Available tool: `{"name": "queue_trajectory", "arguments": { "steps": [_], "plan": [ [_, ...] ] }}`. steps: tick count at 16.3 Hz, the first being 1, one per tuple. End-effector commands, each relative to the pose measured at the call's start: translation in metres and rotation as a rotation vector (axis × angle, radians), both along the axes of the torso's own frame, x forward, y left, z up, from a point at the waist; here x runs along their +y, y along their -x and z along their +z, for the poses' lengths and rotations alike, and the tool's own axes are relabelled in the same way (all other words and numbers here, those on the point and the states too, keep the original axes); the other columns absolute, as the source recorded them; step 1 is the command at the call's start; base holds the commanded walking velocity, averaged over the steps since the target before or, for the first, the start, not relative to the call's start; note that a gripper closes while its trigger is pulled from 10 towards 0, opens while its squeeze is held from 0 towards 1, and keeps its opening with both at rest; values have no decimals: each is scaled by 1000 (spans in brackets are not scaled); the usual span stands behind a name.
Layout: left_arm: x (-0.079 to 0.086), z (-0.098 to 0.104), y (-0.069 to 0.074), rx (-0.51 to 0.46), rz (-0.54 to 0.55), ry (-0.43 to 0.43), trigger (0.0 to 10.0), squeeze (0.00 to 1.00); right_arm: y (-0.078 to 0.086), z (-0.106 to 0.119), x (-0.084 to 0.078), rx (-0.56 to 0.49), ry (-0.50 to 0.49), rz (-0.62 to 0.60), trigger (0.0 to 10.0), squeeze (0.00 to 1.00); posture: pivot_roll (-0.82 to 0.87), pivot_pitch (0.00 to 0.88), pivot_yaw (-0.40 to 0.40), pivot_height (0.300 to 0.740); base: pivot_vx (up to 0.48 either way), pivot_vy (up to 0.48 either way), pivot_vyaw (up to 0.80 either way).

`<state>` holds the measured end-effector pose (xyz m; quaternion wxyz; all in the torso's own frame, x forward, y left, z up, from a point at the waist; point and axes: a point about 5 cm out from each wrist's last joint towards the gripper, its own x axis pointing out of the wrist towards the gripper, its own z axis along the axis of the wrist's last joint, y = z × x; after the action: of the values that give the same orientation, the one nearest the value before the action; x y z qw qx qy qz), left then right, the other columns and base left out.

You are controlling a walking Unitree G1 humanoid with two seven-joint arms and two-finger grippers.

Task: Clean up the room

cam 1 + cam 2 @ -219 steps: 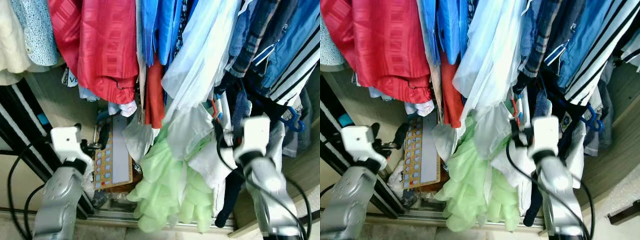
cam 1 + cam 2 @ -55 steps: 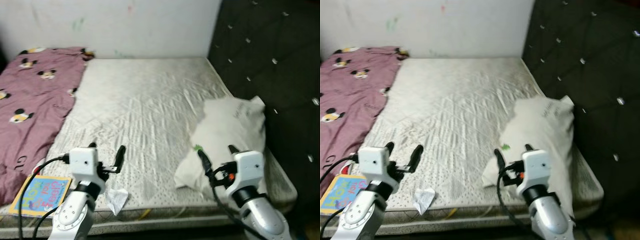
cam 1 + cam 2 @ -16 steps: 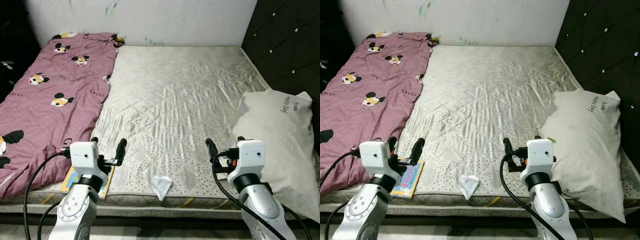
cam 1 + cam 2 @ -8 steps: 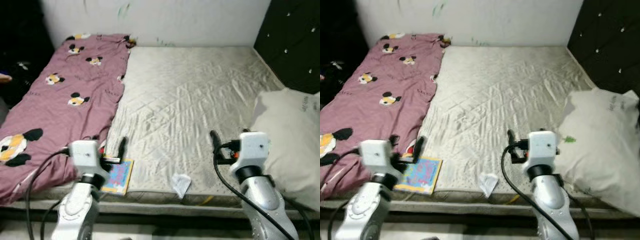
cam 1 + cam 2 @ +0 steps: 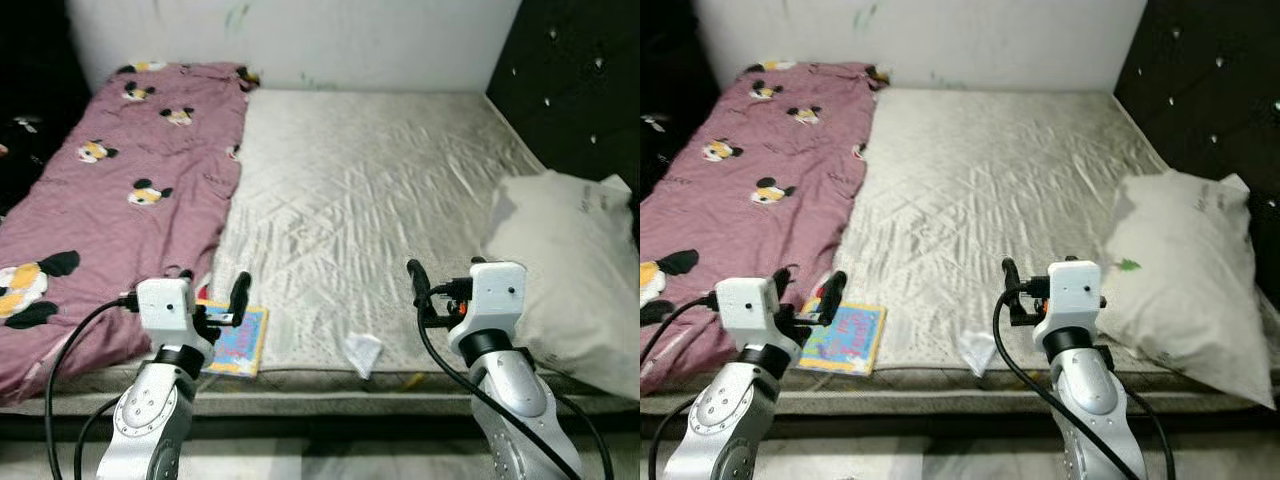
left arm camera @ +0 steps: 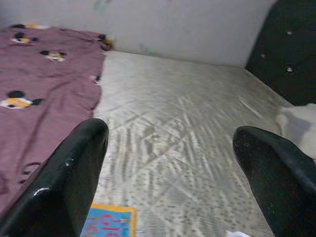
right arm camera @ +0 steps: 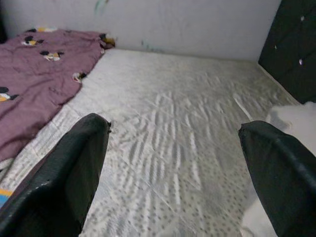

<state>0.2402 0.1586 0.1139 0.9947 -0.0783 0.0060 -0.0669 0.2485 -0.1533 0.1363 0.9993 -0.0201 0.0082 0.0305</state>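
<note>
While both claws, left (image 5: 212,290) and right (image 5: 440,275), gape empty at lower frame, a crumpled white tissue (image 5: 362,352) and glossy flat book (image 5: 237,341) lie on the quilted mattress (image 5: 370,190).

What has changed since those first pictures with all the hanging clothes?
The robot has turned from the wardrobe to a bed; the view shifted, not the things. Left gripper and right gripper stay raised, open, holding nothing. The pillow, book, crumpled tissue and purple blanket lie on the mattress as before.
</note>
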Motion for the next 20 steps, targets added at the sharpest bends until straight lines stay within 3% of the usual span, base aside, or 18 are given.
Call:
{"name": "queue_trajectory", "arguments": {
  "steps": [1, 7, 12, 20],
  "plan": [
    [1, 1, -2, -5, -2, -8, 10000, 0, 0, -4, -4, 16, -6, -16, 10000, 0, -83, 81, -1, 740, 0, 0, -425],
    [-2, 3, -4, -7, -23, 14, 10000, 0, 0, -13, 1, 30, -12, 1, 10000, 0, -66, 69, 12, 740, 0, 0, 0],
    [-5, 2, -5, -11, -34, 15, 10000, 0, 1, -16, 2, 31, -40, 9, 10000, 0, -65, 63, 11, 740, 0, 0, -480],
    [-2, 2, -4, -14, -49, -11, 10000, 0, -1, -8, 6, 5, -31, 57, 10000, 0, -80, 88, 10, 740, 0, 0, 0]
  ]
}}
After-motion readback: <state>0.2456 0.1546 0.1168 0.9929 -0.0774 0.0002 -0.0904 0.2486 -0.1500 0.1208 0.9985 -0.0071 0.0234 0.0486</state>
